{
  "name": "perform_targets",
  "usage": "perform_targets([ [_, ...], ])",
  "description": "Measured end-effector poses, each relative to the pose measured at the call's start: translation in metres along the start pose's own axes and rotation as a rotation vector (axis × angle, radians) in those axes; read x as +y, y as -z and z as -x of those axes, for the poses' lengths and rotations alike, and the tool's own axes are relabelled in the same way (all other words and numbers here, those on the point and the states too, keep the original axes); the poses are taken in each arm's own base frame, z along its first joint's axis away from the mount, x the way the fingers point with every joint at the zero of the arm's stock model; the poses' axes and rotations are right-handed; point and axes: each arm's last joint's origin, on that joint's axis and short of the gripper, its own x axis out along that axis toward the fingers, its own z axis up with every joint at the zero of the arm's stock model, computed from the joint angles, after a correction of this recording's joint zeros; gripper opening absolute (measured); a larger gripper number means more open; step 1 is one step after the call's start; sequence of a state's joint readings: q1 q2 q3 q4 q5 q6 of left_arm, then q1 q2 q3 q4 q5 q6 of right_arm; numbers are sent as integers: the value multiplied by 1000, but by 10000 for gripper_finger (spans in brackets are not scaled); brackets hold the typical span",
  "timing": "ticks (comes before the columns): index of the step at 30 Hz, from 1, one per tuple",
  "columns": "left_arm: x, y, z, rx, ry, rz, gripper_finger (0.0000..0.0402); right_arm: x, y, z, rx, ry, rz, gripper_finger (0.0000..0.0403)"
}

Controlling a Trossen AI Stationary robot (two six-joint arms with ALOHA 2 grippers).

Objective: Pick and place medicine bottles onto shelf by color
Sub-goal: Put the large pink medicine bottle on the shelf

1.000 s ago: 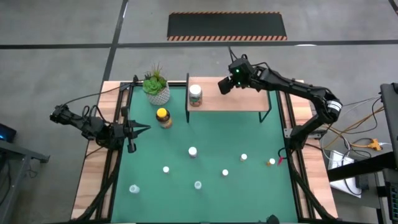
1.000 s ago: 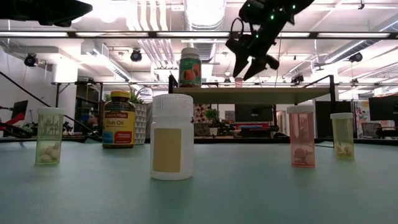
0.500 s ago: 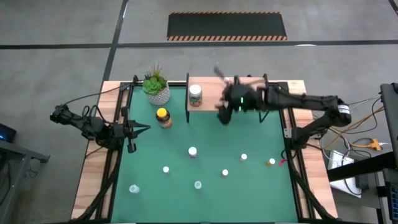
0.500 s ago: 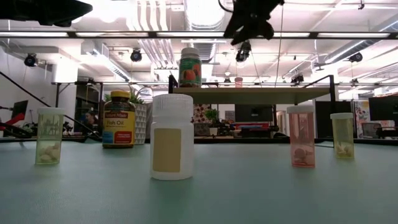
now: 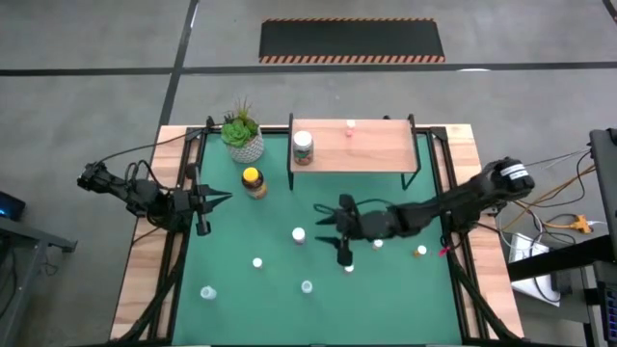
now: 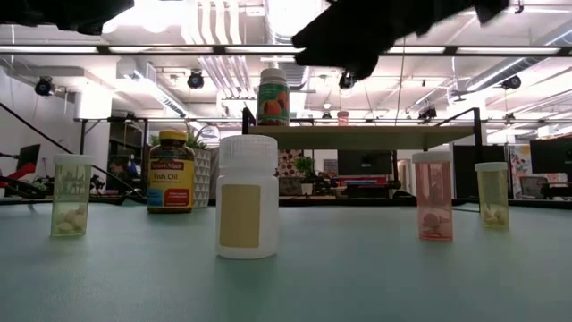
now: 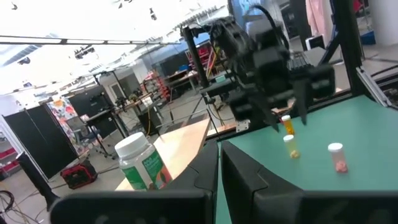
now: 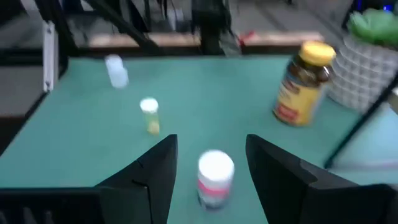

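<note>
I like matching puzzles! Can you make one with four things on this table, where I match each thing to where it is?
Things:
1. green-labelled bottle
2. fish oil jar
3. potted plant
4. right gripper

Places:
A. in the table's far left corner
B. above the middle of the green mat, open and empty
C. on the shelf, at its left end
D. on the mat, between the plant and the shelf

Pairs: 1-C, 2-D, 3-A, 4-B

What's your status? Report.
Right hand open, empty, over mat near white-capped bottle. Left hand shut, parked at left edge. Two bottles on shelf. Nothing blocking.
</note>
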State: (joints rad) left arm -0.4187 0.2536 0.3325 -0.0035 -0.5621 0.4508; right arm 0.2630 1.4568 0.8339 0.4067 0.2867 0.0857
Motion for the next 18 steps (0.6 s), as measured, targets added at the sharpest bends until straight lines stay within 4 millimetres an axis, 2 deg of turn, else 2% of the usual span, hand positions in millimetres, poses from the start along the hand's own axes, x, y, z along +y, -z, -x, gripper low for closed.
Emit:
perform_targets([
  [4,0,0,0,1,0,39,2,2,31,-14,-61,-4,-5,176],
  [9,-5,4,-4,6,12,166,2,6,50,-34,-53,-4,-71,188],
  [12,-11,7,-9,-29,20,222,2,9,52,-44,-42,-3,-60,213],
  [18,-28,23,-19,-102,80,307,2,12,41,-52,-15,1,-11,264],
])
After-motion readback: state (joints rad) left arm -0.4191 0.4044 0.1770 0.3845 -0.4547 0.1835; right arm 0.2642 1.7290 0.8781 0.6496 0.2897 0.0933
